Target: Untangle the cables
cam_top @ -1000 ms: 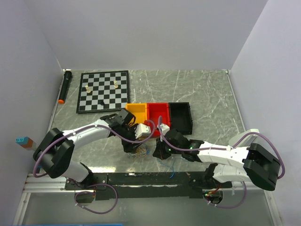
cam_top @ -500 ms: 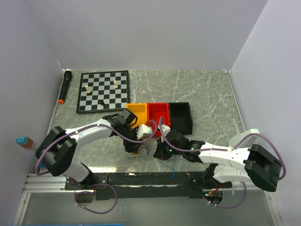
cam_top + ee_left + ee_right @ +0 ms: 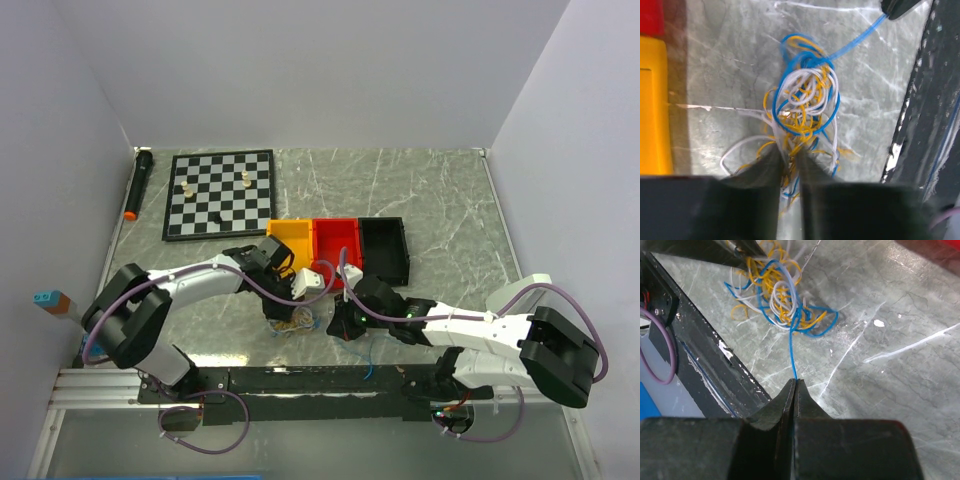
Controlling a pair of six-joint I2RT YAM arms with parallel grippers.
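The cables lie as one tangle (image 3: 293, 322) on the marble table (image 3: 430, 190), close to the black rail (image 3: 705, 352) at its near edge and between the two arms. Blue, white and yellow loops are wound through one another in it.

The right gripper (image 3: 794, 382) is pinched tight on the blue cable (image 3: 792, 352). From its fingertips that strand runs straight and taut up into the knot, so its long axis points from the gripper directly at the heap. From above, this gripper sits just to the right of the tangle, a little apart from it.

The left gripper (image 3: 788, 155) comes in from the opposite side, its tips at the edge of the heap. Its fingers stand nearly together with only a slit between them. White and yellow strands run down into that slit, so we judge it to be clamped on them, though the blur at the tips leaves us less than sure.

The next move turns on that straight blue line. The right arm is the one holding a free run, and the knot lies dead ahead of it. We would expect a pull backward along the strand, away from the heap, to draw blue out. The left arm would meanwhile pin the rest in place. The risk, as we see it, is that the blue loops wrapped round the white ones cinch tighter instead of slipping.
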